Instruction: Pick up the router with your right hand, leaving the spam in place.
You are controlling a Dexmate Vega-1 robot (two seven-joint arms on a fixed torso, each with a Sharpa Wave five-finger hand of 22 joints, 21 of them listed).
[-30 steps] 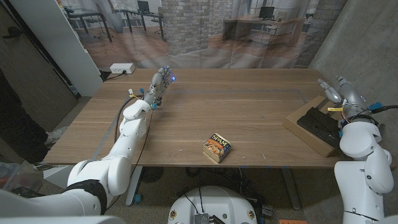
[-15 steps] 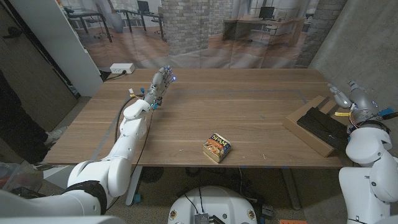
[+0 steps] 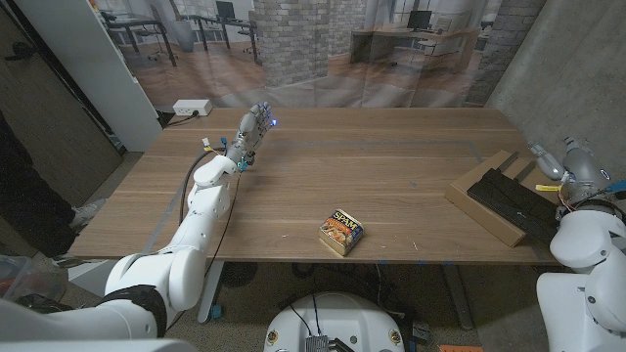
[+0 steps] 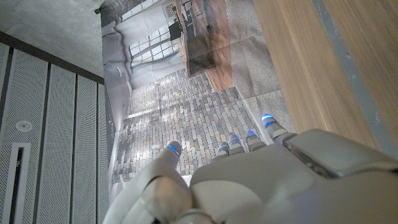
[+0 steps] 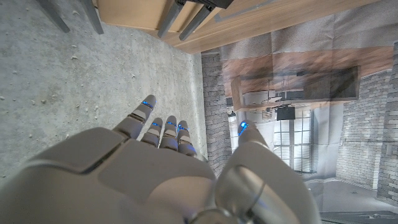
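Right hand beside router — flat, black, seemingly boxed.

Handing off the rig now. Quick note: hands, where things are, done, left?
Right hand: open, holds nothing, off the table's right edge, past the router.
Left hand: open, idle at the table's far left.
Router: black, on a cardboard box at the right edge, ungripped.
Spam: near front edge, middle, untouched.
Done: nothing.
Left: bring the right hand over the router, grip and lift it; leave the spam.
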